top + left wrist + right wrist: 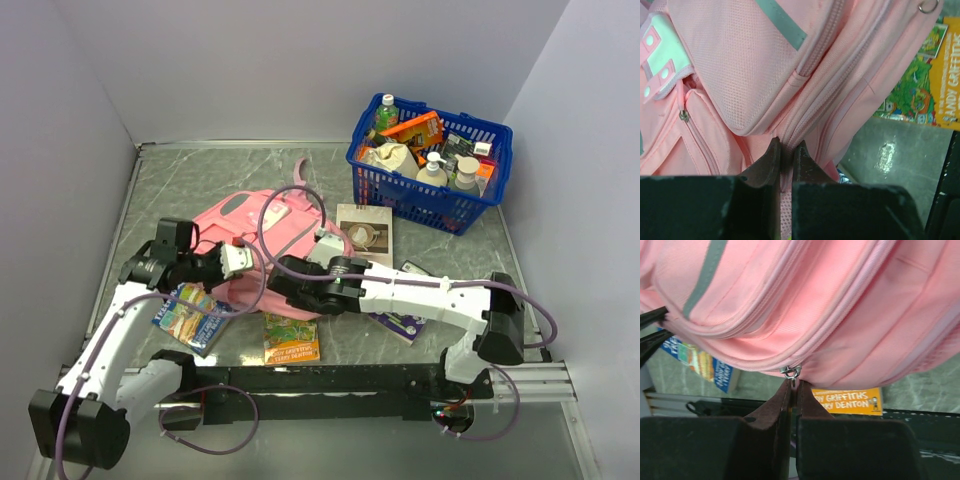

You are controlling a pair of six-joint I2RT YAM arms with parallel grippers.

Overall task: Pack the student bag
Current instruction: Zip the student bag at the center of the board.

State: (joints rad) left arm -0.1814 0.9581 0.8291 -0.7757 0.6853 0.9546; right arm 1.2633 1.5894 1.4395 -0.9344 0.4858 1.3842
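While the left gripper [786,146] pinches the bag [765,60], the right gripper [793,383], clamped on its zipper pull [790,371], may slip if tugged askew.

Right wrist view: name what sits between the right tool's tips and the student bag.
A small metal zipper pull, hanging from the student bag, is caught at the tips of the shut right tool; nothing else lies there. The right wrist view shows it.

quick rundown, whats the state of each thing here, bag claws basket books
student bag: lying on the table, zips closed where visible
left claw: shut on the bag's fabric
right claw: shut on the zip pull
blue basket: upright, filled
orange book: flat on the table, closed
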